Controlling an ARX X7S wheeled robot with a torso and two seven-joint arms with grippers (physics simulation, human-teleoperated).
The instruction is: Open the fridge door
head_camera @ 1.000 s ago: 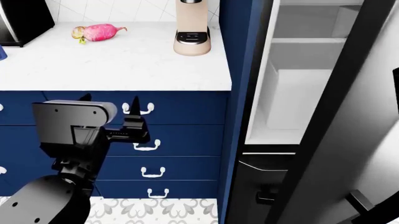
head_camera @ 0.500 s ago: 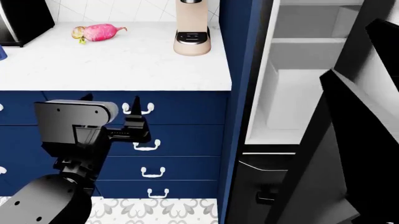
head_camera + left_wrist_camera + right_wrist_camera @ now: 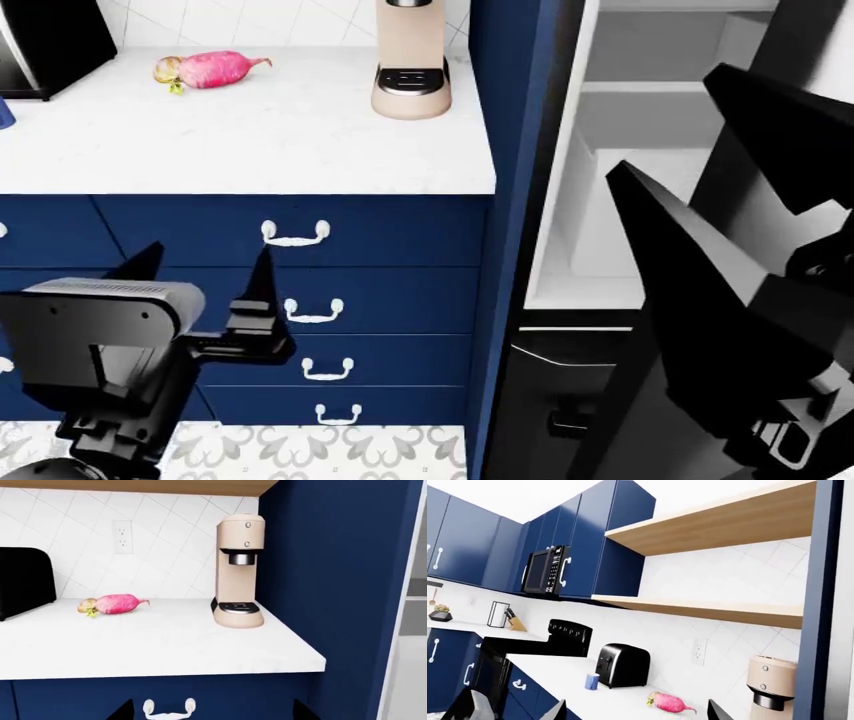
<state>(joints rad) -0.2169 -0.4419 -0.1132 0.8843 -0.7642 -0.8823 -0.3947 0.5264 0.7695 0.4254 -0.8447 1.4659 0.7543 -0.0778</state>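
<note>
**Left wrist view.** The left claw (image 3: 212,714) is showing two dark fingertips spread wide, gripping nothing. They are facing one navy drawer with a white handle (image 3: 169,709). On the white stone desk (image 3: 153,650) are standing one beige pod coffee maker (image 3: 239,575) and one black toaster (image 3: 23,582). One pink radish (image 3: 113,604) is lying between them.

**Head view.** The left arm is hanging low in front of four white-handled drawers. The brushed-steel fridge door (image 3: 801,30) is standing ajar at the far right, exposing white shelves (image 3: 627,200). The right claw (image 3: 727,200) is reaching up across the door, fingers parted and empty, blocking most of the panel.

**Right wrist view.** One black microwave (image 3: 544,570), one blue cup (image 3: 592,681) and two wooden shelves (image 3: 694,610) are showing.
</note>
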